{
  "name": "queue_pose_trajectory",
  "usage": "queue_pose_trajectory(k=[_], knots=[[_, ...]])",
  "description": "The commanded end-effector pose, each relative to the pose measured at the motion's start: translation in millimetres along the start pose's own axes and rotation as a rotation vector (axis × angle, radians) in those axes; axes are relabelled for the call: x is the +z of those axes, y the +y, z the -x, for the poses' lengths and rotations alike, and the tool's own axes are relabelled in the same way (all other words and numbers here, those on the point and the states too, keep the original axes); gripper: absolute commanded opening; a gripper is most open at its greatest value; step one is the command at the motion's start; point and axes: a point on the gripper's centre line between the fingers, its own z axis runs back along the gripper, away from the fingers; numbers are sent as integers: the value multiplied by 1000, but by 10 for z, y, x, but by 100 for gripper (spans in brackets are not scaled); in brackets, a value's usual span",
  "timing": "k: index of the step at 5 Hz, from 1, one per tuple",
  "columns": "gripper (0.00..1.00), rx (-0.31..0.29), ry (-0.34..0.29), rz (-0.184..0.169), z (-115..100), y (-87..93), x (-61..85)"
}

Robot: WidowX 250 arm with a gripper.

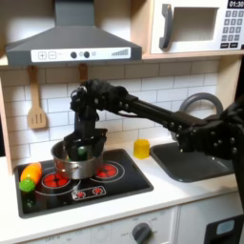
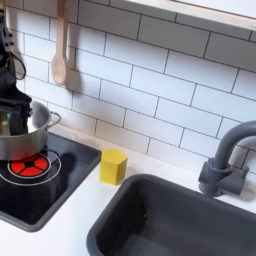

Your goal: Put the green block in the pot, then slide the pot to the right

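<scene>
Stovetop pot (image 1: 76, 160) seemingly holds green block (image 1: 81, 150), fingers (image 1: 83, 143) inside.

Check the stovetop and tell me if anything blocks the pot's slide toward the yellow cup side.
In the first exterior view nothing visible blocks it. The pot sits between the two burners, with the pincer lowered into it, and the burner to its right is bare. The yellow cup stands off the stovetop, behind its right edge.

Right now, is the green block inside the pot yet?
Inside: the green block sits below the pot rim, between the gripper fingers. Release: cannot tell.
</scene>
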Motion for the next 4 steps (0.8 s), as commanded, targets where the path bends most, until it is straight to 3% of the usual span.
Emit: queue_pose_trajectory(k=[1, 2, 4], knots=[[100, -20, 13, 11, 57, -80, -35], [100, -29, 37, 16, 121, -117, -100], [100, -72, 29, 27, 205, -307, -22]])
